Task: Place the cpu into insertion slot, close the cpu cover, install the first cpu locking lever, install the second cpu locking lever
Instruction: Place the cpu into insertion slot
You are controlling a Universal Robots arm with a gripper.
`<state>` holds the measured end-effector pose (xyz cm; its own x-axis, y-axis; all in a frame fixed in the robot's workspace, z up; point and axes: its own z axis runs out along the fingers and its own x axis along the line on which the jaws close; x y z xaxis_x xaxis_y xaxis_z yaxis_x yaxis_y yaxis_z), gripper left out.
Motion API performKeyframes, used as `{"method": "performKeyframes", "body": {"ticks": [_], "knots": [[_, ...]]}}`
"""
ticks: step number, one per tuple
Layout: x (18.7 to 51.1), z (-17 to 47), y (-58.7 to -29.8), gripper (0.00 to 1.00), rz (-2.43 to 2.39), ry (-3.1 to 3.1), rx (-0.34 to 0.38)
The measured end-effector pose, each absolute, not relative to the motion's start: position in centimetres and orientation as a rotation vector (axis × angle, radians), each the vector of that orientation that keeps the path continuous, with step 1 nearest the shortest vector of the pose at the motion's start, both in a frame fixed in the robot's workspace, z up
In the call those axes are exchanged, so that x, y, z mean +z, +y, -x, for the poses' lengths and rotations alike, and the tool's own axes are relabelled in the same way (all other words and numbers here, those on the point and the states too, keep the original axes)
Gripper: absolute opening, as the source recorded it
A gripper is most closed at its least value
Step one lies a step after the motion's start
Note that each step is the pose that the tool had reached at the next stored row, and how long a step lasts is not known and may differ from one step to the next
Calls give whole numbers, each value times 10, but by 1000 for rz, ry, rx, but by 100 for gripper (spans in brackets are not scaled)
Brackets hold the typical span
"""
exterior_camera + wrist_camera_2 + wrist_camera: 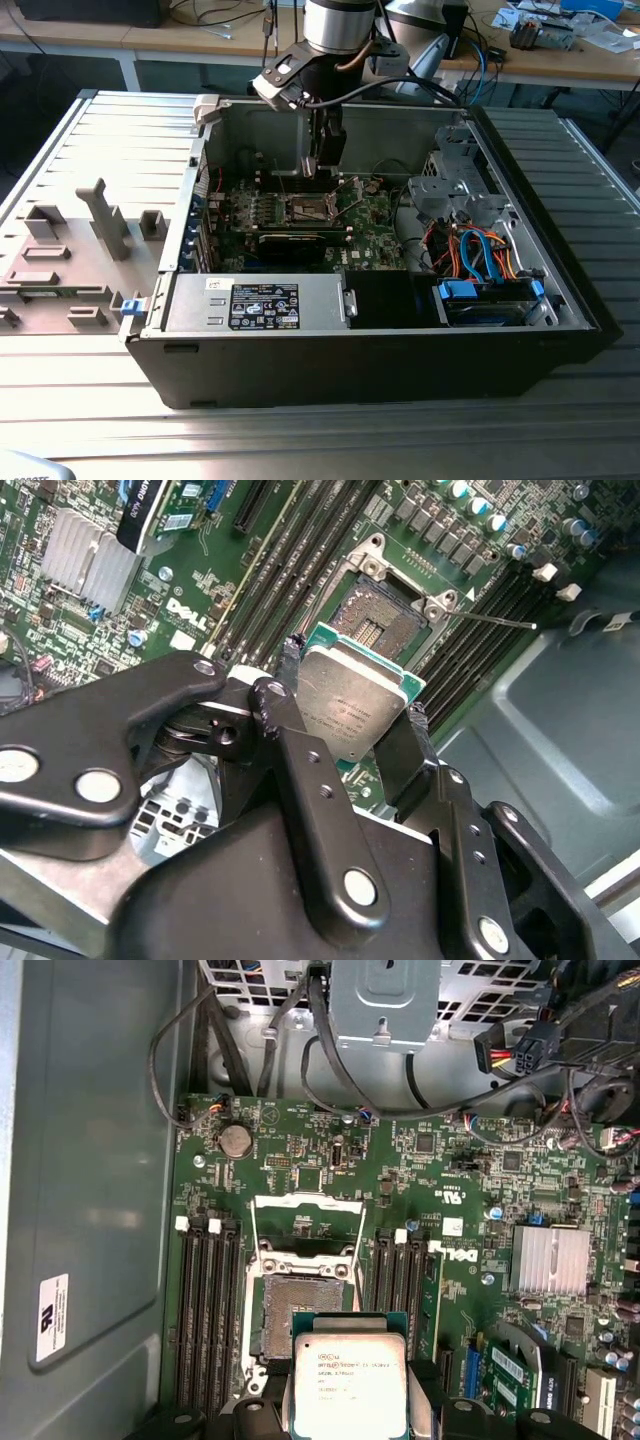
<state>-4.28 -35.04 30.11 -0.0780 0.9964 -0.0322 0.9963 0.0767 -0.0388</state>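
The gripper (352, 685) is clamped on the cpu (350, 708), with one black finger (287, 685) on each of two opposite edges and the grey metal top facing both wrist cameras. In the first wrist view the cpu (347, 1385) shows its green rim (the print on it is left unread). It hangs above the near end of the insertion slot (295, 1300) and is not seated. The slot's dark contact bed (380, 620) is uncovered.

Just past it the cpu cover (305, 1200) is swung up off the slot, its window open. A thin wire locking lever (497, 621) sticks out free beside the slot. Long memory slots (205, 1310) flank the slot on the green motherboard (330, 1150), and a finned heatsink (550, 1260) lies further off.

In the exterior view the gripper (325, 165) reaches down into an open computer case (400, 360) lying on a ribbed metal desk (300, 440).
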Motion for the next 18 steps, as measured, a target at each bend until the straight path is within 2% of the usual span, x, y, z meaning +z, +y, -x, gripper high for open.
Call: {"method": "performKeyframes", "body": {"ticks": [18], "knots": [[301, 43, -350, 55, 2201, -2234, 79]]}}
